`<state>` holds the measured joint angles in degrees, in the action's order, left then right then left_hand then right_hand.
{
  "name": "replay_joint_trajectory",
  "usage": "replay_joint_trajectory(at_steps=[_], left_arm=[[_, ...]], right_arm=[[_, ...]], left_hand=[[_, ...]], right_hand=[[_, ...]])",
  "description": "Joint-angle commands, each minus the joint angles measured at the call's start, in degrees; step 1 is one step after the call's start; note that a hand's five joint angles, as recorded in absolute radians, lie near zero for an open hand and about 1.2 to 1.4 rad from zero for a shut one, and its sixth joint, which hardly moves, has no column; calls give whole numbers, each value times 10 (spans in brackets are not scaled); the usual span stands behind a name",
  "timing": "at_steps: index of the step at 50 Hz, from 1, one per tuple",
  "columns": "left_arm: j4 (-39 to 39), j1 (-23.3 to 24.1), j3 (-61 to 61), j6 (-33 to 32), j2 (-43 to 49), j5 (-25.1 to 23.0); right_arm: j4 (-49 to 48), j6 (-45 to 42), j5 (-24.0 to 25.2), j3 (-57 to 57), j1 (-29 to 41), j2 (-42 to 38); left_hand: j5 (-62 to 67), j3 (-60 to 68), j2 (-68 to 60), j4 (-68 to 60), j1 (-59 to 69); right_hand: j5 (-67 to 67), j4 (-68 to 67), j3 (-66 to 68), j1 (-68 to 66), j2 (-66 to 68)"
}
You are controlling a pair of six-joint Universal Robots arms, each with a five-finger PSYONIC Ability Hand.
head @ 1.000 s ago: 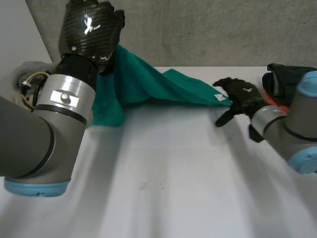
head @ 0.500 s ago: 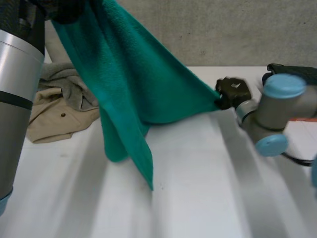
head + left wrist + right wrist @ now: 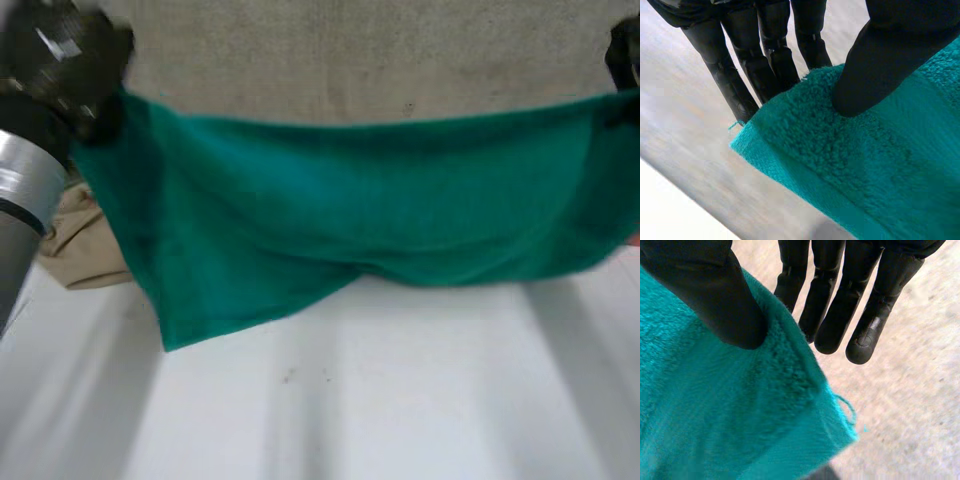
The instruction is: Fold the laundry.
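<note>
Here, your left hand (image 3: 62,62) and right hand (image 3: 626,52) each pinch a top corner of the teal towel (image 3: 350,210), held spread above the bench (image 3: 400,400). Both grips sit near the edge, so a tug could pull a corner free.

Counter (image 3: 400,400): white, smooth, bare across the near and middle stretch in front of me. At my left side, toward the far edge, a beige garment (image 3: 75,245) lies crumpled directly on the surface, only partly in sight. The rest of it, and the counter's far strip, sit behind the green towel (image 3: 350,210). Whether the towel's low hanging corner touches the counter, I cannot tell.
</note>
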<state>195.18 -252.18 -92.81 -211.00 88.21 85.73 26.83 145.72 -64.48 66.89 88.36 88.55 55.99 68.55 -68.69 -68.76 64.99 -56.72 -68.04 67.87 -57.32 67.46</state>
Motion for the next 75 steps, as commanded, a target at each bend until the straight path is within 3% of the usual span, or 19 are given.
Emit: replay_joint_trajectory(at_steps=[1, 5, 11, 16, 20, 26, 31, 36, 41, 46, 53, 61, 66, 70, 75], left_arm=[[-43, -17, 63, -5, 177, -34], [-38, -19, 146, -6, 274, -33], [-7, -11, 348, -9, 390, -36], [111, -7, 540, -17, 458, -29], [201, -7, 603, -17, 469, 5], [247, -8, 559, -14, 449, 45], [268, -17, 371, -11, 376, 23], [311, -15, 211, -12, 354, -21], [317, -9, 112, -16, 354, -35], [314, -4, 44, -24, 351, -35], [253, -8, -90, -86, 278, -40], [73, -21, -229, -162, 117, -47], [-122, -27, -262, -173, 21, -47], [-228, -18, -260, -172, -4, -53], [-192, -4, -223, -170, 24, -58]], right_arm=[[22, -85, -63, -3, 44, -125], [-11, -102, -105, -43, 57, -208], [-203, -105, -137, -132, 66, -312], [-446, -71, -152, -184, 85, -330], [-535, -48, -168, -211, 95, -330], [-534, -25, -173, -198, 100, -321], [-529, -13, -162, -79, 97, -274], [-528, -8, -131, 26, 96, -258], [-527, -8, -94, 114, 91, -263], [-504, -11, -91, 168, 89, -300], [-333, -36, -81, 208, 71, -293], [-82, -180, -86, 270, -33, -141], [79, -299, -79, 319, -94, -61], [115, -340, -69, 341, -105, -43], [68, -317, -51, 336, -104, -44]], left_hand=[[140, 114, -113, -112, 150], [140, 114, -113, -112, 150], [140, 114, -113, -112, 150], [140, 114, -113, -112, 150], [140, 114, -113, -112, 150], [140, 114, -113, -112, 150], [140, 114, -113, -112, 150], [140, 114, -113, -112, 150], [140, 114, -113, -112, 150], [140, 114, -113, -112, 150], [140, 114, -113, -112, 150], [140, 114, -113, -112, 150], [140, 114, -113, -112, 150], [140, 114, -113, -112, 150], [140, 114, -113, -112, 150]], right_hand=[[-133, -120, 121, -227, 125], [-133, -120, 121, -227, 125], [-133, -120, 121, -227, 125], [-133, -120, 121, -227, 125], [-133, -120, 121, -227, 125], [-133, -120, 121, -227, 125], [-133, -120, 121, -227, 125], [-133, -120, 121, -227, 125], [-133, -120, 121, -227, 125], [-133, -120, 121, -227, 125], [-133, -120, 121, -227, 125], [-133, -120, 121, -227, 125], [-133, -120, 121, -227, 125], [-133, -120, 121, -227, 125], [-133, -120, 121, -227, 125]])
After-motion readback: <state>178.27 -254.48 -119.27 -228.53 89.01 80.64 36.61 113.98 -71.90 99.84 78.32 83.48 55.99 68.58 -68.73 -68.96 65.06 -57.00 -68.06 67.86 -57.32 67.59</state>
